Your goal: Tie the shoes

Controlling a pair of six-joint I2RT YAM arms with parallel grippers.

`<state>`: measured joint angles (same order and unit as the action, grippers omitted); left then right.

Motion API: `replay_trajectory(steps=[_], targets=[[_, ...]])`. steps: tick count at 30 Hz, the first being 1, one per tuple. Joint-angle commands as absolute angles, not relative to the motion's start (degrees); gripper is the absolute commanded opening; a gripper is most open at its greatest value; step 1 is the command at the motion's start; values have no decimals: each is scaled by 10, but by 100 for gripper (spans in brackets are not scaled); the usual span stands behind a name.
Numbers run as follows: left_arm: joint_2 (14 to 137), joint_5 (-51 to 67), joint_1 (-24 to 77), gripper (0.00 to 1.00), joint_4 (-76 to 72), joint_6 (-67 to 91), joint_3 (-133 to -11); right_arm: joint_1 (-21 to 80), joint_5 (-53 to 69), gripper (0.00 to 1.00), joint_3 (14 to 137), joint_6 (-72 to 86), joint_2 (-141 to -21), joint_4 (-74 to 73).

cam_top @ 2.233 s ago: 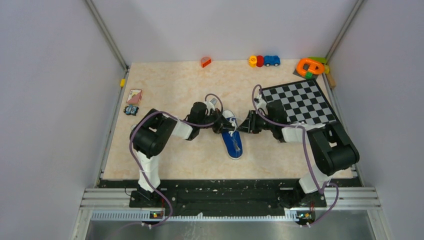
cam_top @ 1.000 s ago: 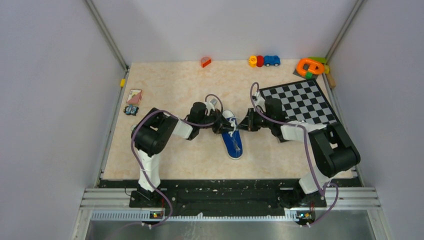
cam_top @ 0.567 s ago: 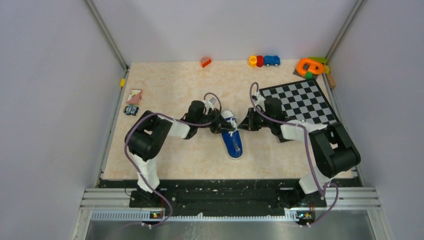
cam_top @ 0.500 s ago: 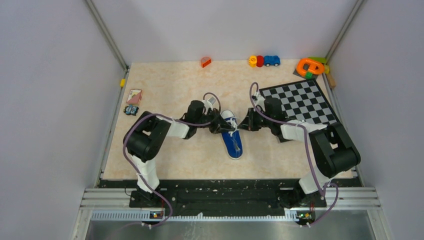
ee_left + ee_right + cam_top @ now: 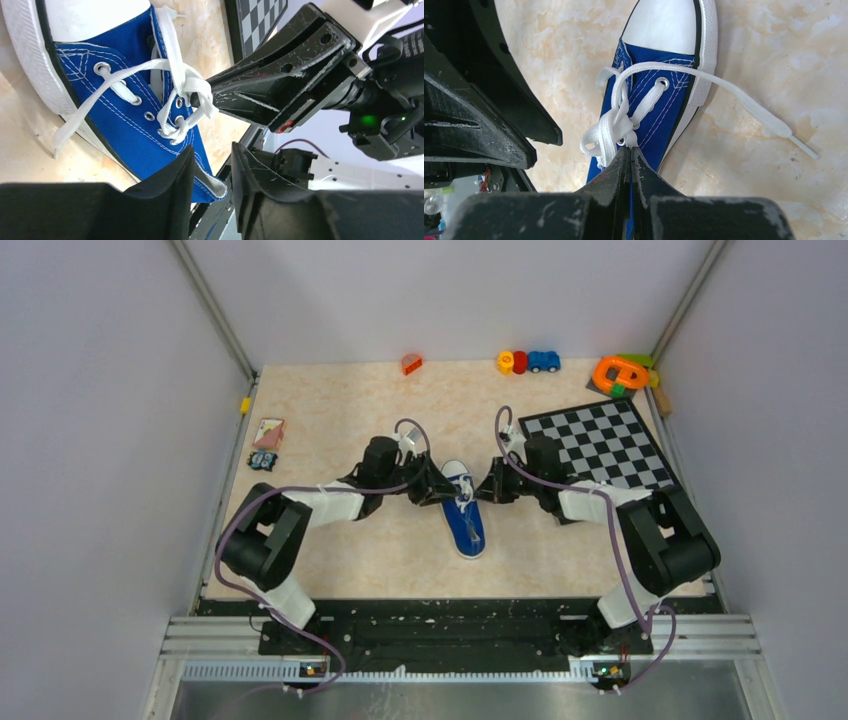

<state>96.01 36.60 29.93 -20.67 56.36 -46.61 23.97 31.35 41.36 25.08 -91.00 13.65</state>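
The small blue canvas sneaker (image 5: 467, 525) lies mid-table, white toe cap pointing away, its white laces (image 5: 616, 125) bunched in a loose knot over the eyelets. My right gripper (image 5: 479, 490) is at the shoe's right side; in the right wrist view (image 5: 630, 150) it is shut on the lace just below the bunch. My left gripper (image 5: 437, 490) is at the shoe's left side; in the left wrist view (image 5: 212, 150) it is open with nothing between the fingers, the shoe (image 5: 115, 115) beyond them. One loose lace end (image 5: 764, 117) trails on the table.
A checkerboard mat (image 5: 600, 445) lies right of the shoe under the right arm. Toys line the far edge: a red piece (image 5: 411, 364), a yellow, red and blue car set (image 5: 528, 362), an orange ring (image 5: 620, 372). Cards (image 5: 268, 432) lie at the left.
My left arm has swung its elbow out to the left and down, and its gripper has drawn slightly back from the shoe. The right gripper has stayed at the laces.
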Motion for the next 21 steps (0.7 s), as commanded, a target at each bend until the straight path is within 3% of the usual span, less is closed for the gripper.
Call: replay_trajectory(steps=[1,9,21], targets=[[960,369,302,41,-264,599,-448,251,321,0,438,244,-890,152],[982,344,321,59,-259,603,-482,251,323,0,440,241,-889,147],[1017,321,330,48,-240,608,-522,251,327,0,439,237,-886,146]])
